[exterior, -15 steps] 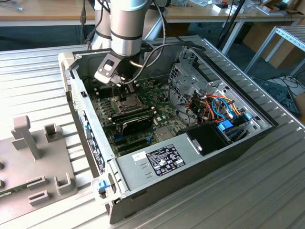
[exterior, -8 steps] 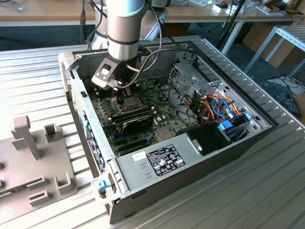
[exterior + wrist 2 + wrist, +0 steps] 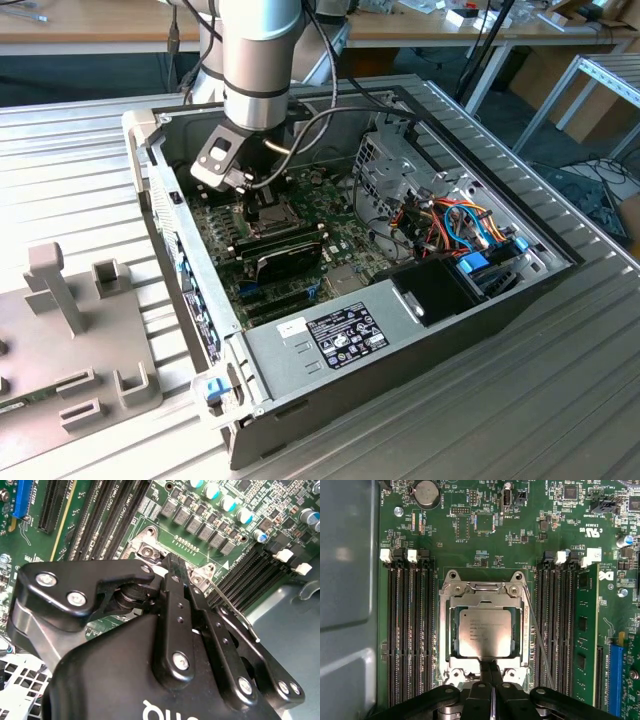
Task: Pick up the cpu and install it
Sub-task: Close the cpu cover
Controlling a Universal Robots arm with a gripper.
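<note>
The cpu [image 3: 484, 626], a small square chip with a dull silver top, lies flat in the socket on the green motherboard [image 3: 485, 535]. The hinged metal socket frame [image 3: 448, 630] lies down around it, and a thin wire lever [image 3: 536, 630] runs along one side. My gripper [image 3: 490, 664] is shut, its two black fingers pressed together with nothing visible between them. The tips sit just at the edge of the socket frame, beside the cpu. In the second wrist view my gripper [image 3: 172, 559] points down at the socket's corner. In the exterior view my gripper [image 3: 262, 200] reaches down into the open computer case.
Black memory slots [image 3: 410, 630] flank the socket on both sides, and a green module [image 3: 585, 630] stands in one. The case [image 3: 560, 250] holds a power supply [image 3: 330, 335], a drive cage [image 3: 400, 170] and coloured cables [image 3: 455, 225]. A grey fixture [image 3: 70, 350] lies at the exterior view's left.
</note>
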